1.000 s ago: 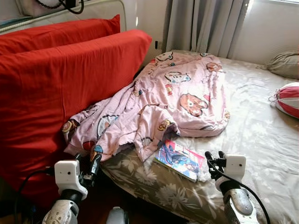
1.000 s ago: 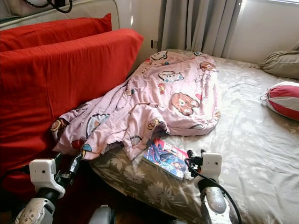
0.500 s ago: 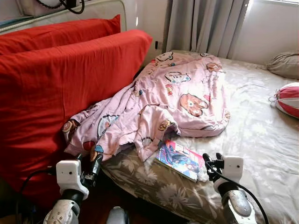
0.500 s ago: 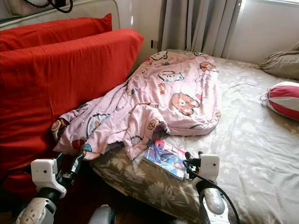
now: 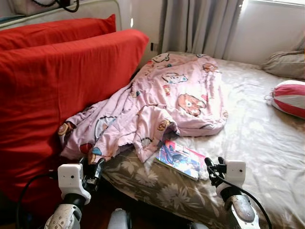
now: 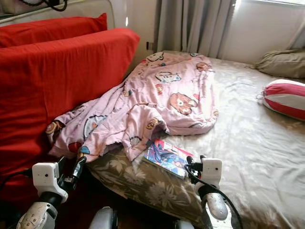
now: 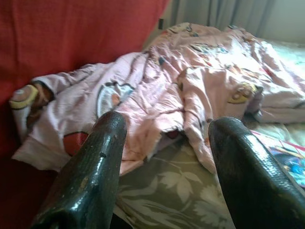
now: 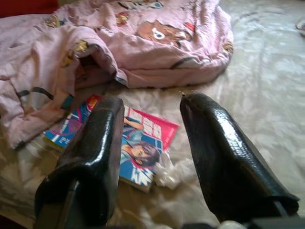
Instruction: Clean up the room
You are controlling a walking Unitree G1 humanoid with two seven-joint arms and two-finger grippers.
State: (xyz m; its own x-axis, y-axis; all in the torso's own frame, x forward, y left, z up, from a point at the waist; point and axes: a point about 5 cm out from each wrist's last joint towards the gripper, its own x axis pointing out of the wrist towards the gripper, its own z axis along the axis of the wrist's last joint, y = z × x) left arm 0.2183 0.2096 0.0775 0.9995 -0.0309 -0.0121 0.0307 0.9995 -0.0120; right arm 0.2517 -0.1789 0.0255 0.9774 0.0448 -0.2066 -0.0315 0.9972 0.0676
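Observation:
A pink cartoon-print blanket (image 5: pixel 162 105) lies rumpled across the bed, one end hanging against the red cushions. A colourful comic book (image 5: pixel 181 159) lies flat on the sheet just below the blanket's edge, with a crumpled white wrapper (image 8: pixel 169 174) touching its near corner. My right gripper (image 5: pixel 214 161) is open, low over the bed's near edge, just right of the book; in the right wrist view its fingers (image 8: pixel 95 152) frame the book (image 8: pixel 138 143). My left gripper (image 5: pixel 93 163) is open beside the bed corner, below the blanket's hanging end (image 7: pixel 143 109).
Two big red cushions (image 5: pixel 52 86) stand along the left side of the bed. A red-and-white striped pillow (image 5: pixel 289 98) and a grey pillow (image 5: pixel 283 64) lie at the far right. Grey curtains (image 5: pixel 200 26) hang behind. The floral bedsheet (image 5: pixel 257 133) stretches bare to the right.
The whole picture has slid a little to the left, so the camera has moved. Both grippers stay open at the bed's near edge; the blanket and book lie as before.

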